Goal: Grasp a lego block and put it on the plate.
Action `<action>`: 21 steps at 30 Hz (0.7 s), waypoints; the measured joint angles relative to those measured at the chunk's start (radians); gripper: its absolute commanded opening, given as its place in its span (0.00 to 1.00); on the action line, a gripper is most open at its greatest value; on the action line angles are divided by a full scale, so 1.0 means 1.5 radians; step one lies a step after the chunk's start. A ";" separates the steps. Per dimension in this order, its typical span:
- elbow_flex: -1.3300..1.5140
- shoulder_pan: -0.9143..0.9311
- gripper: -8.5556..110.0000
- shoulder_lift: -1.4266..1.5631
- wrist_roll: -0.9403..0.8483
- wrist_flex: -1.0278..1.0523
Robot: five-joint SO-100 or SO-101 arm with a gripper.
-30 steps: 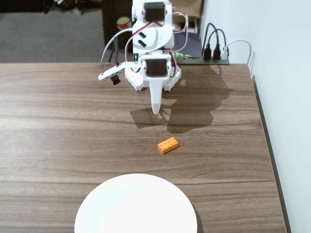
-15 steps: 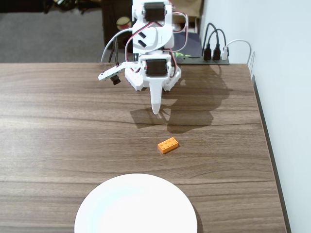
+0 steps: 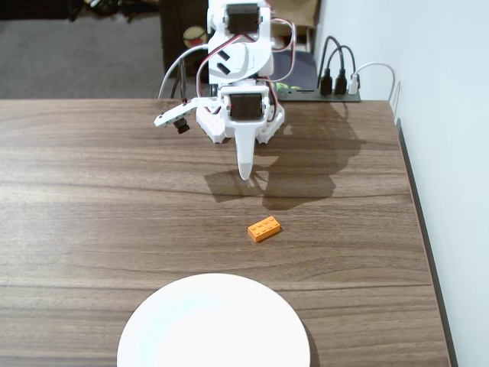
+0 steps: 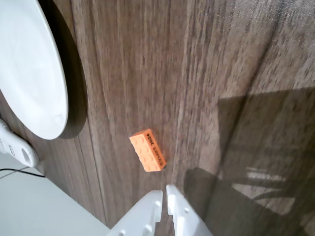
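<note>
An orange lego block lies flat on the wooden table, studs up, between the arm and the plate. The wrist view shows the same lego block just beyond my fingertips. The white plate sits at the near edge of the fixed view, and the plate fills the upper left of the wrist view. My gripper points down at the table behind the block, apart from it. In the wrist view the gripper is shut, its white fingers nearly touching with nothing between them.
The arm's white base stands at the table's far edge. A black power strip with plugs lies behind it at the right. A white wall borders the table's right edge.
</note>
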 measured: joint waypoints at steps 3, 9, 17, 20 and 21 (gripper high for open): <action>0.000 0.000 0.08 0.000 -0.004 0.000; 0.000 0.000 0.08 -0.050 -0.004 -0.022; -0.047 0.000 0.08 -0.204 -0.004 -0.092; -0.070 0.000 0.08 -0.256 -0.002 -0.115; -0.075 0.000 0.08 -0.271 -0.002 -0.122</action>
